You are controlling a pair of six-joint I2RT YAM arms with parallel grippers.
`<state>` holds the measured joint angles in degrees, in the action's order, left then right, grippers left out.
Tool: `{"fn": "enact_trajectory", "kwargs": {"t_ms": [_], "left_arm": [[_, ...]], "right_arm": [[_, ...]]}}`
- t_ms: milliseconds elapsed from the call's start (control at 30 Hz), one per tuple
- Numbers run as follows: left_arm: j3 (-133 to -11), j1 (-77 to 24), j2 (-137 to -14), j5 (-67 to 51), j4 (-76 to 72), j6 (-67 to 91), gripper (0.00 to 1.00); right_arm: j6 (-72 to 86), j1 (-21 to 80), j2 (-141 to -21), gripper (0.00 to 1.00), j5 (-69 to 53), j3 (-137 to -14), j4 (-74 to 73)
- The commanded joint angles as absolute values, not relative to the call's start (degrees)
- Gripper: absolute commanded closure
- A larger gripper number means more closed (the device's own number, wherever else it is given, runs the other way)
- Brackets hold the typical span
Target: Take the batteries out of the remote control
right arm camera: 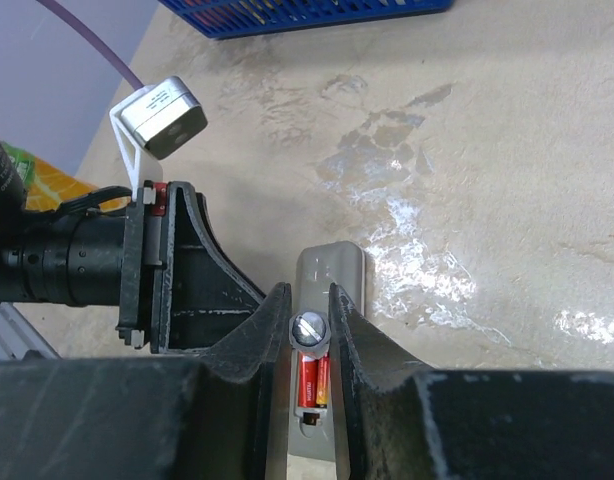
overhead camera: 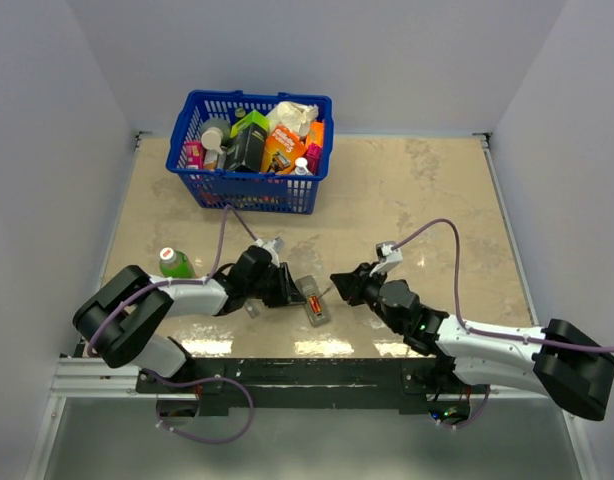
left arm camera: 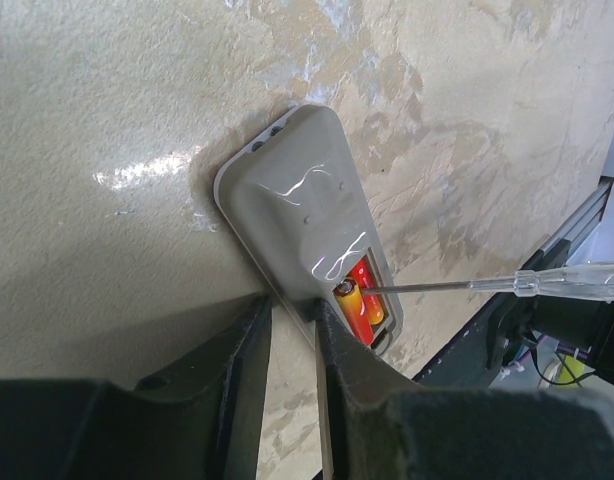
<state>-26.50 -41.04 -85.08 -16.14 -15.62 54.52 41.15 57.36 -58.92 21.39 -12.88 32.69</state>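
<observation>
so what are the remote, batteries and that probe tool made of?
remote: grey moulded plastic, smooth semi-gloss, by the glare streaks. batteries: glossy red-orange wrap, probably metal underneath. tool: thin bare-metal shaft, clear plastic handle you can see through.

You will find no legible text, brand name or number in any of the three views. The packs in the blue plastic mesh basket [overhead camera: 249,192] carry coloured printing, the orange carton [overhead camera: 282,150] among them, but from the top camera the lettering is too small to read. The label on the white-capped green bottle [overhead camera: 173,263] is likewise unreadable. In the wrist views, the red-orange cylindrical batteries [left arm camera: 359,300] show coloured wrappers. Any print on them is too blurred to make out.
</observation>
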Motion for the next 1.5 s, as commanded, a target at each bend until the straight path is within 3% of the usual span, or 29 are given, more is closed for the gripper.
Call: {"fn": "enact_trajectory", "kwargs": {"t_ms": [0,600,1467], "left_arm": [[-26.37,-42.89,-87.19,-14.42,-16.44,54.93,0.71],[-28.12,-43.24,-86.92,-12.31,-12.66,53.44,0.71],[-29.62,-44.30,-86.93,-11.16,-11.60,53.09,0.71]], "right_arm": [[44.12,58.01,-60.64,1.00,14.15,-10.99,21.36],[43.77,45.01,-65.12,1.00,5.28,-9.67,28.38],[44.39,36.56,-78.31,1.00,-0.97,-13.54,33.40]]}}
